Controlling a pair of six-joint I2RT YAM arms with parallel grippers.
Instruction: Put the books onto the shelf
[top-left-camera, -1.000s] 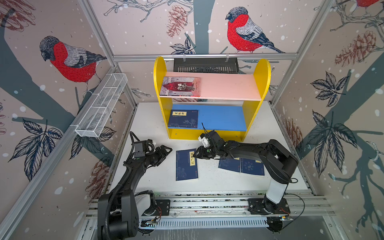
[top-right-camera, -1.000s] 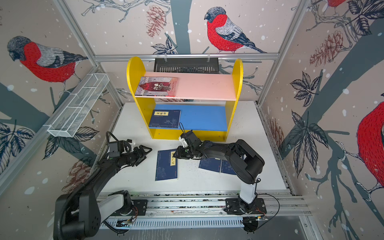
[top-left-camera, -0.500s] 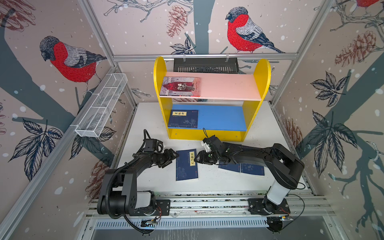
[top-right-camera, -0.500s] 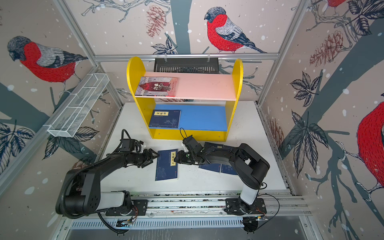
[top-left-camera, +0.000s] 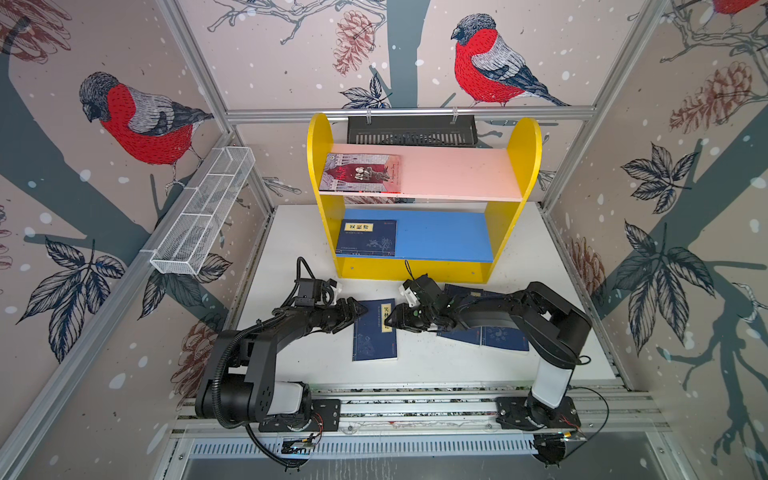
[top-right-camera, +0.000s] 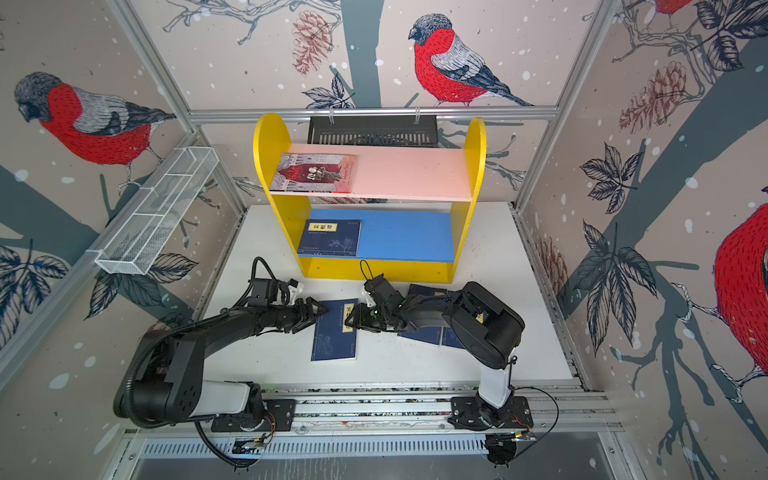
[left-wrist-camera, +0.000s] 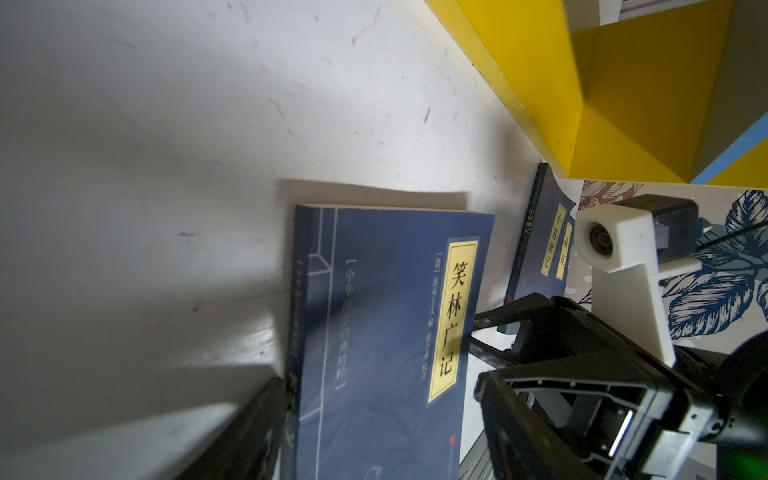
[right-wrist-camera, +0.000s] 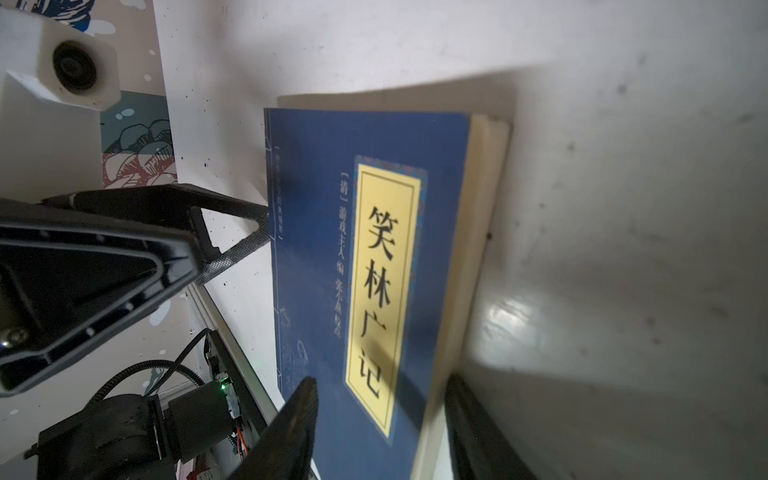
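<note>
On table (top-left-camera: 291, 232), navy book (top-left-camera: 374, 336) flat, long axis toward shelf (top-left-camera: 415, 272)

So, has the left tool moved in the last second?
Yes. Against the navy book, which has stayed put in front of the shelf, the left tool has slid rightward in a top view, and its tip now meets the book's left edge.

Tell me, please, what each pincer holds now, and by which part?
Left pincer: open, nothing held, one fingertip at the spine of the middle book. Right pincer: jaws straddle that book's page edge; whether they clamp it cannot be told.
</note>
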